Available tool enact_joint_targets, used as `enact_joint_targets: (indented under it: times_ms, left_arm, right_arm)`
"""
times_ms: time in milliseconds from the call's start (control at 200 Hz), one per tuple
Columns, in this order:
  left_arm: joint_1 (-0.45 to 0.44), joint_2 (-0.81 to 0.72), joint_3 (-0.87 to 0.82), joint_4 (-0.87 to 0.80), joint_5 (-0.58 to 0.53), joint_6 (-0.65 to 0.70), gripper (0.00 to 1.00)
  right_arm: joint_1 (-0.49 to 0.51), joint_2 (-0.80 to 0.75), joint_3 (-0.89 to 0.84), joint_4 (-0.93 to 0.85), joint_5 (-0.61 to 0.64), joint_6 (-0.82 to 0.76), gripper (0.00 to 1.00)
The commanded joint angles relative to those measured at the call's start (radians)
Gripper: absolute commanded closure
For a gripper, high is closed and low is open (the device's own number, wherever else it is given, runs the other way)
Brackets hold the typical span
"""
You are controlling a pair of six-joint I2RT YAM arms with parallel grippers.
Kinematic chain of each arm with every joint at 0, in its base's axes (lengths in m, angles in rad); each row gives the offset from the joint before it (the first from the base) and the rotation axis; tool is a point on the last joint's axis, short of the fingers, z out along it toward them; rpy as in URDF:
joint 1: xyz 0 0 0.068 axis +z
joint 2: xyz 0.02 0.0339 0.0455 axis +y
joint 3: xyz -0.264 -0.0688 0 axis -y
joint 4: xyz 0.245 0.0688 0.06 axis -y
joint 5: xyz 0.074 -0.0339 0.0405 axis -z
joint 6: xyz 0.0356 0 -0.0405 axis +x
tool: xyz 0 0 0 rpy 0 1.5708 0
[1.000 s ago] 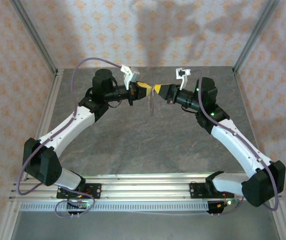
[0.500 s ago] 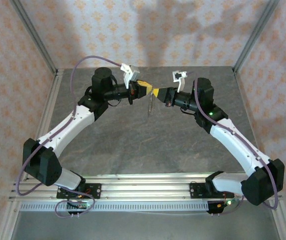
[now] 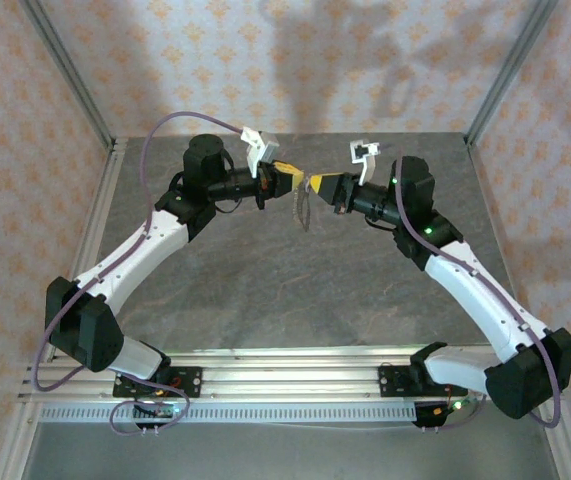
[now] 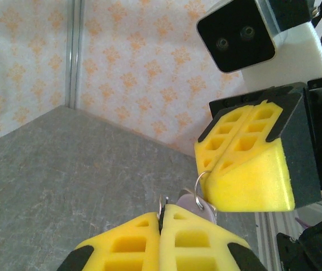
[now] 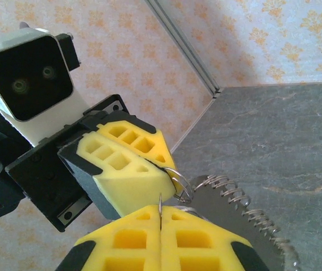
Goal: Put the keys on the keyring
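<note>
**Two tight pinches, one tiny key, open air beneath**

Both arms meet above the table toward 12 o'clock. The left gripper reaches in from 9 o'clock and the right gripper from 3 o'clock, with their tips almost touching. The keyring hangs from their meeting point toward 6 o'clock, clear of the surface. In the right wrist view its coiled fringe trails off toward 4 o'clock.

The right gripper's pads are pressed together on a thin wire loop that juts from their lower tip. The left gripper's pads are also fully closed, with a hair of metal showing at the seam. I cannot tell whether that metal is the key's blade or part of the ring. Of the key, only the lilac head shows, just at 1 o'clock of the left tips and beside the loop.

What could go wrong, as I judge it:

- **Key slips.** It is far smaller than the foam pads, so a slight twist of either wrist could roll it out and drop it to the table.
- **Loop bends or springs free.** If the arms pull apart or turn against each other, the thin wire takes all the strain.
- **Pads collide.** The tips are so near that any push toward each other squashes foam on foam and shifts both holds.
- **Fringe snags.** The hanging coils could catch on a fingertip as the ring swings.
</note>
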Motion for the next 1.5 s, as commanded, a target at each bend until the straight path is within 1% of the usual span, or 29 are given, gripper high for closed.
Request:
enact_joint_targets:
  times_ms: [0,245,295,550,841,1211,1496]
  left_arm:
    - [-0.007,0.005,0.037,0.009,0.023,0.025,1.0]
    - [-0.008,0.01,0.048,0.009,0.029,0.025,1.0]
    - [-0.008,0.011,0.049,0.01,0.03,0.022,1.0]
    - [-0.013,0.013,0.054,0.009,0.033,0.021,1.0]
    - [-0.016,0.012,0.053,0.005,0.046,0.026,1.0]
    - [-0.02,-0.004,0.048,0.003,0.061,0.032,1.0]
    - [-0.02,-0.021,0.04,0.018,0.049,0.026,1.0]
  right_arm:
    - [0.006,-0.002,0.041,0.021,0.005,-0.013,1.0]
    - [0.006,0.003,0.054,0.04,-0.011,0.003,1.0]
    - [0.006,0.029,0.055,0.044,-0.014,0.006,1.0]
    - [0.007,0.049,0.063,0.06,-0.027,0.02,1.0]
    - [0.007,0.059,0.068,0.073,-0.014,0.029,1.0]
    - [0.006,0.089,0.089,0.003,0.02,-0.002,1.0]
    - [-0.029,0.099,0.052,-0.006,0.02,0.012,1.0]
